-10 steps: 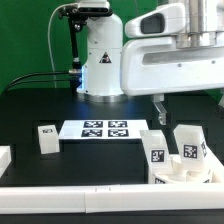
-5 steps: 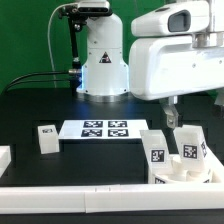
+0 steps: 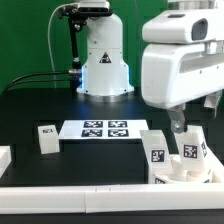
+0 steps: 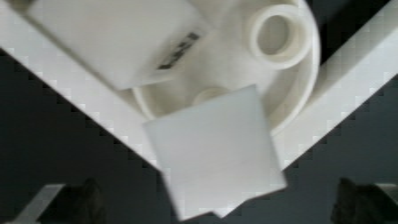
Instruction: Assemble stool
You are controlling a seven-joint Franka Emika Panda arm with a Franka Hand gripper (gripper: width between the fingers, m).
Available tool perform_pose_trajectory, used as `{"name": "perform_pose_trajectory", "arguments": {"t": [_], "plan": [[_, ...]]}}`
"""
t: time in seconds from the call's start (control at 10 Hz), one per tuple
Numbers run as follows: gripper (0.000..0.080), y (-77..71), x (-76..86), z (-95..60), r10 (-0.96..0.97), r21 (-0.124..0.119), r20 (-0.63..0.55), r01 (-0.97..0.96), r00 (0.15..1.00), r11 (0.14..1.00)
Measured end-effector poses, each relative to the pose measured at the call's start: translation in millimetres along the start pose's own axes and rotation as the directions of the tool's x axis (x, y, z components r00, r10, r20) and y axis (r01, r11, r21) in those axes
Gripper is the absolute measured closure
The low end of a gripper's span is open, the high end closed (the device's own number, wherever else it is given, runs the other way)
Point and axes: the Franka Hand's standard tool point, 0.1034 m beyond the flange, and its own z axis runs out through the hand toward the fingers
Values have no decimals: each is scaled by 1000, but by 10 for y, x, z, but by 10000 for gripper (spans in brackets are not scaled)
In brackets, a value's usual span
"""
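Observation:
The round white seat disc (image 3: 178, 176) lies at the exterior view's right front. Two chunky tagged legs stand on it: one leg (image 3: 155, 149) to the exterior view's left, a second leg (image 3: 191, 150) beside it. A third leg (image 3: 46, 137) stands alone at the exterior view's left. My gripper (image 3: 196, 122) hangs just above the seat and the second leg. In the wrist view the seat's rim (image 4: 302, 95), a tagged leg (image 4: 125, 40) and a leg's plain end (image 4: 214, 150) fill the picture. My gripper (image 4: 214, 205) is open, its dark fingertips (image 4: 64, 202) wide apart and holding nothing.
The marker board (image 3: 104, 129) lies flat mid-table in front of the robot base (image 3: 103, 60). A long white rail (image 3: 90, 201) runs along the front edge, and another rail end (image 3: 4, 158) sits at the exterior view's left. A round boss (image 4: 276, 35) rises inside the seat.
The gripper has turned nearly on the spot, staying over the seat and its legs. The furniture parts have not moved.

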Motion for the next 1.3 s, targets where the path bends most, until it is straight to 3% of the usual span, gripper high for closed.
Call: {"name": "perform_pose_trajectory", "arguments": {"t": [0.2,0.5,0.7,0.8,0.9,1.0,1.3], "plan": [[151,-38,-13,96,-108,-8,28,108,994,994],[151,-93,25,261,-56,-9,41,56,998,998],[160,-73,9,281,-11,-12,41,12,999,1000],[318,-67,3,284,-9,-12,42,10,999,1000],[318,-63,0,285,34,-14,41,-34,999,999],[466,-63,0,285,123,-17,40,-123,992,992],[466,-51,5,296,439,-30,26,-438,898,898]]}}
